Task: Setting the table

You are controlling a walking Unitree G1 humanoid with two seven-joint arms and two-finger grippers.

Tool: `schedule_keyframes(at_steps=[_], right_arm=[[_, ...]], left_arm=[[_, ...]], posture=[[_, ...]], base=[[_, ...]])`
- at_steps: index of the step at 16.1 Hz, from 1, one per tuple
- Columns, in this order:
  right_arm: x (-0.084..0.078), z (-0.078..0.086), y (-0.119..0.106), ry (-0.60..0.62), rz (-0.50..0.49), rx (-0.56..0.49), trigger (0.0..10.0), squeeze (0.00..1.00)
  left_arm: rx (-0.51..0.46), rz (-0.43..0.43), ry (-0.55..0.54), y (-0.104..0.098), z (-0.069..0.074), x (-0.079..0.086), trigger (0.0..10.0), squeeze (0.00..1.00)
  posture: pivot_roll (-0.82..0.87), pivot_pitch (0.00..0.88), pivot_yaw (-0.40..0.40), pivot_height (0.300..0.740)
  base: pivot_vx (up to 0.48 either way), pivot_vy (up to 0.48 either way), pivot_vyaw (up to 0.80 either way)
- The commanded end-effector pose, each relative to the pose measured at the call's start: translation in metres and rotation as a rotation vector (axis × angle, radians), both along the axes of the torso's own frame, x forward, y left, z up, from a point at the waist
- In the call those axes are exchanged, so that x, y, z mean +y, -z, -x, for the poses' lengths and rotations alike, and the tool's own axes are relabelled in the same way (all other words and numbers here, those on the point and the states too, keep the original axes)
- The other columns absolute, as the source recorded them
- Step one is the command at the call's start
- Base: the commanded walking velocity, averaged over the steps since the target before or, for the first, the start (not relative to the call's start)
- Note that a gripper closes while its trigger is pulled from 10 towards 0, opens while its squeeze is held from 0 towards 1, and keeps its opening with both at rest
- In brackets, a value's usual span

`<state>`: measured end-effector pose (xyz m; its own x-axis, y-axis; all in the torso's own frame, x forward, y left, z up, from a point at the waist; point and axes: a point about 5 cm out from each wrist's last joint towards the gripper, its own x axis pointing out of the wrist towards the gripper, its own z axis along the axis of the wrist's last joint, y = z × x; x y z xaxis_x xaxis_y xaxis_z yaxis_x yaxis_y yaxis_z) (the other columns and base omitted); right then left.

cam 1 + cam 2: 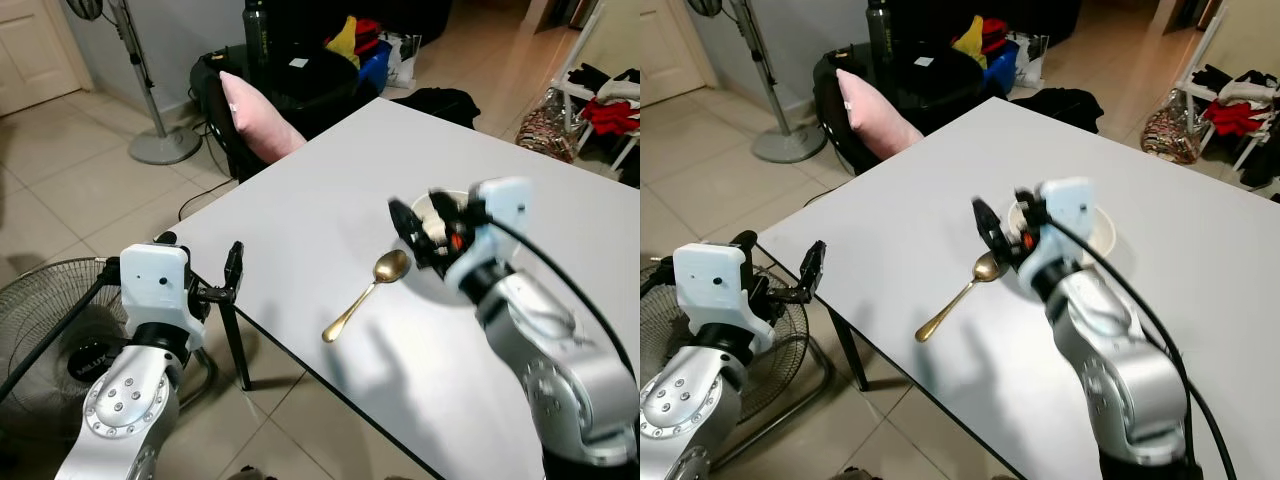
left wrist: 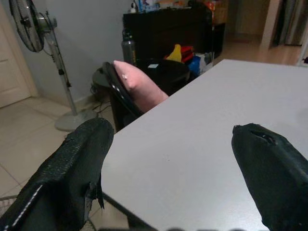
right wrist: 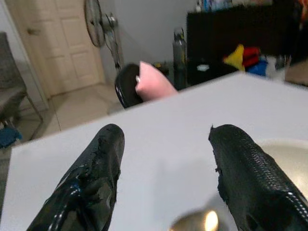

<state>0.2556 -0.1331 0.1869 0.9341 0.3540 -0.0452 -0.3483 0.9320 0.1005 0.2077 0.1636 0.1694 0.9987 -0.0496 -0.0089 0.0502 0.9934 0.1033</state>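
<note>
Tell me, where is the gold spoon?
The gold spoon lies on the white table before the robot, its head beside the white bowl, just under the open right gripper.

A white table (image 1: 330,190) with a dark edge stands on black legs over a floor (image 1: 75,185) of pale tiles. On its top, toward the near edge, lies a gold spoon (image 1: 365,295), its bowl pointing away from the robot and its handle angled back toward the edge. Just beside the spoon's bowl sits a white bowl (image 1: 1102,228), partly hidden.
</note>
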Motion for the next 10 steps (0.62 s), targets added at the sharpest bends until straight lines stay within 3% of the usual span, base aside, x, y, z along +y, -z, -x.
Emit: schedule_keyframes(at_steps=[1, 10], right_arm=[[-0.001, 0.003, 0.005, 0.012, 0.014, 0.018, 10.0, 0.00], [-0.003, 0.006, 0.017, 0.035, 0.095, 0.018, 10.0, 0.00]], left_arm=[[-0.008, -0.015, 0.008, -0.002, 0.000, 0.000, 10.0, 0.00], [0.002, -0.024, 0.048, 0.002, -0.001, -0.008, 10.0, 0.00]], posture=[[-0.06, 0.000, 0.036, 0.740], [-0.07, 0.000, 0.044, 0.740]], base=[[-0.345, 0.000, 0.00], [-0.323, 0.000, 0.00]])
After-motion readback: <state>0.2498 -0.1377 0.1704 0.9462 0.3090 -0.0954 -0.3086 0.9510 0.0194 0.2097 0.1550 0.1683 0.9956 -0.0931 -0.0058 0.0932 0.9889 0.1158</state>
